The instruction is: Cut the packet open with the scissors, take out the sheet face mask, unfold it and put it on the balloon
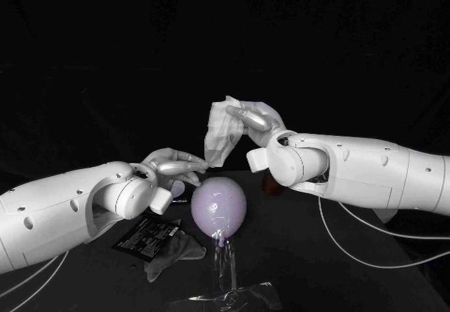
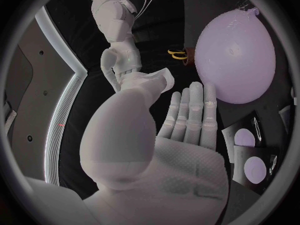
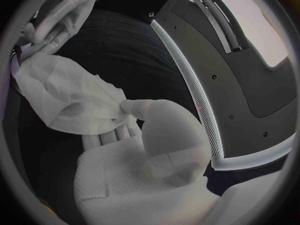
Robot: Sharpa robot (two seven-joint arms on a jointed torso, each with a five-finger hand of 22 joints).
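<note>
Right hand (image 1: pixel 255 120) pinches the sheet mask (image 1: pixel 220 133) above the balloon (image 1: pixel 218 205); left hand (image 1: pixel 176 164), grip unclear, should gently spread its lower edge.

1. We see a left arm (image 1: pixel 56 214) and a right arm (image 1: pixel 375 172) in smooth, rounded white shells dotted with small dark recesses.
2. The wrist joints (image 1: pixel 131 195) are bulbous and white, with dark seams.
3. The left hand (image 1: pixel 173 162) and the right hand (image 1: pixel 258 117) are silver, and their palms (image 2: pixel 181 170) are pale and finely dimpled.
4. Thin white cables (image 1: pixel 375 260) trail beneath both arms.
</note>
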